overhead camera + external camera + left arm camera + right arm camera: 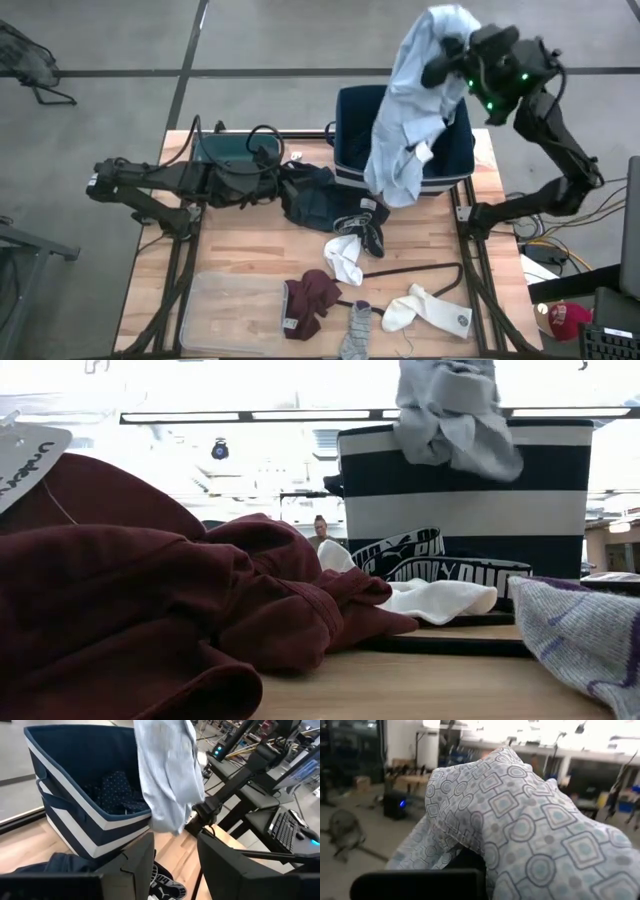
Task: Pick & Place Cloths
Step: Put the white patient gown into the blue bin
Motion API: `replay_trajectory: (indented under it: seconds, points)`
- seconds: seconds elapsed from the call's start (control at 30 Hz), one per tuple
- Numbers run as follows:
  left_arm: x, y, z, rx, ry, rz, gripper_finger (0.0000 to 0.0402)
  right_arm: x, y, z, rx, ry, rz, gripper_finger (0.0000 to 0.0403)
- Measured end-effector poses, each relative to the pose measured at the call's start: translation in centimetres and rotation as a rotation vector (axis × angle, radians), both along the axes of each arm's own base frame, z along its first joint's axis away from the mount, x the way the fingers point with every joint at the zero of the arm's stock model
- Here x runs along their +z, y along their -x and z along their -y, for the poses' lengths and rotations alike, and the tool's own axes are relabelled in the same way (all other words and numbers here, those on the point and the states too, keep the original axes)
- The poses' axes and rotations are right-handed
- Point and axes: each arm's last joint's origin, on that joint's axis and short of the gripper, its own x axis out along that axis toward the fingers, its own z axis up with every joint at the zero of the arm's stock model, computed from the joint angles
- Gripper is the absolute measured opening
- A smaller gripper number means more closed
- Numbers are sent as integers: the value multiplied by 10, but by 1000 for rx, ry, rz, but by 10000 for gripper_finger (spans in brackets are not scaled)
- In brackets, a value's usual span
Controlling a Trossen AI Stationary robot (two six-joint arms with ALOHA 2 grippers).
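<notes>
My right gripper [447, 58] is raised high over the navy-and-white striped basket [345, 110] and is shut on the light blue shirt [405, 120], which drapes over it in the right wrist view [520, 820]. My left gripper [175, 855] is open, well above the table beside the dark navy clothes [310, 195]. These lie in a heap in front of the basket. The maroon piece [312, 298], two white socks [345, 262] [432, 308] and a grey sock [357, 332] lie on the table's near half. A dotted navy garment [117, 792] lies inside the basket. My right gripper holds the light blue shirt near its upper end [440, 40]. The cloth bunched over the fingers hides the place of contact. The shirt hangs slack below the gripper. Its lower end [170, 817] reaches the basket's near rim; whether it touches, I cannot tell.
A thin black hanger [425, 272] lies between the socks. A clear plastic tray [230, 312] sits at the near left under the maroon piece's edge. A dark patterned sock [372, 225] lies by the basket's front. A person [320, 532] shows far behind the table.
</notes>
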Motion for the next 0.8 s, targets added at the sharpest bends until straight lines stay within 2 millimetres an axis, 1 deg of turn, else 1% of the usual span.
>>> replay_trajectory:
  seconds: [0.2,0.3,0.37,0.43,0.5,0.57,0.7,0.8]
  points:
    - [0,0,1,-2,2,2,156,34,-2,5,-48,95,15,13]
    - [0,0,1,-4,2,2,156,41,-5,6,-29,76,57,13]
    - [0,0,1,-4,2,1,156,39,-6,6,-5,27,37,13]
    - [0,0,1,-5,-1,-1,156,30,-10,8,-3,-30,-37,13]
    - [0,0,1,-9,-13,-6,156,17,-14,10,0,-117,-106,13]
    - [0,0,1,-10,-19,-9,156,0,-19,12,31,-244,-149,13]
    - [0,0,1,-11,-17,-8,156,-33,-28,10,189,-532,-228,13]
    - [0,0,2,-27,-10,-8,156,-55,-33,9,236,-721,-288,14]
